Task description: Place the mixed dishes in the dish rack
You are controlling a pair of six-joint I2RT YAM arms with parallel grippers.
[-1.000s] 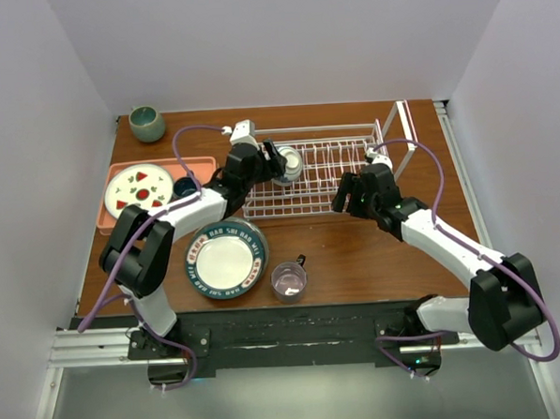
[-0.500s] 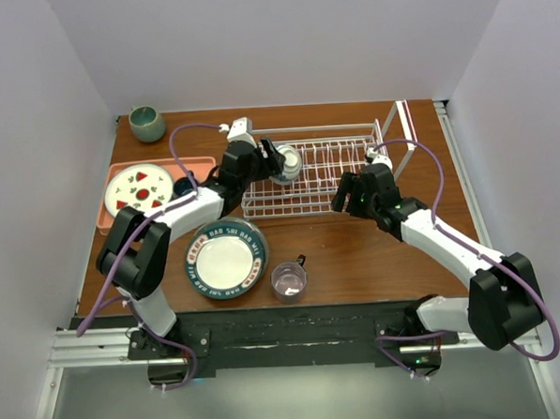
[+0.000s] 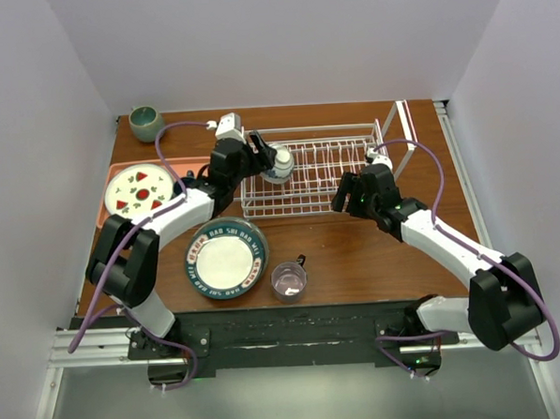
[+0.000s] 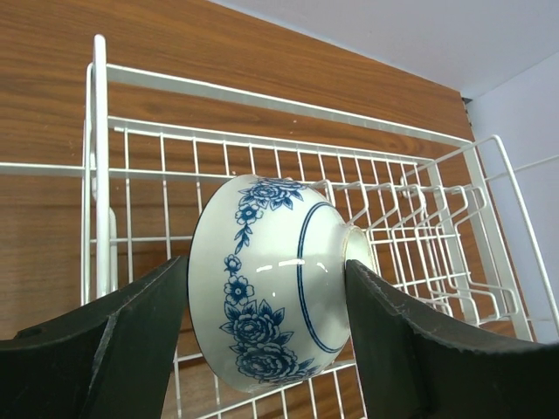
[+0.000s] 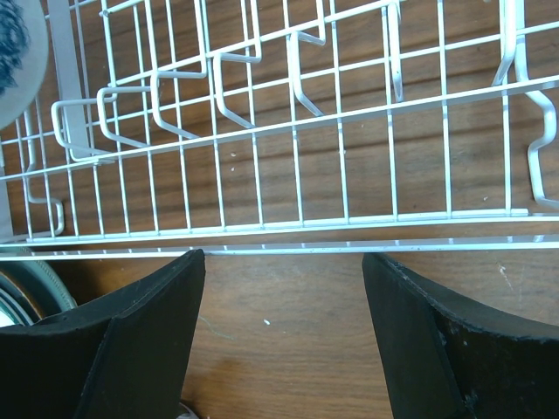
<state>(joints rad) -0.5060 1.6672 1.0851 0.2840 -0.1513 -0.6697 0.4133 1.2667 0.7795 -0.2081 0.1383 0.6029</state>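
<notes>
Now the bowl (image 4: 266,279) hangs on its side over the rack's (image 3: 327,174) left end, clenched between the left fingers (image 4: 122,345). Right fingers (image 5: 122,340) stand released and empty at the rack's near rail. Racking the bowl is the step in hand; the next move likely calls for lowering it between prongs, then letting go.
</notes>
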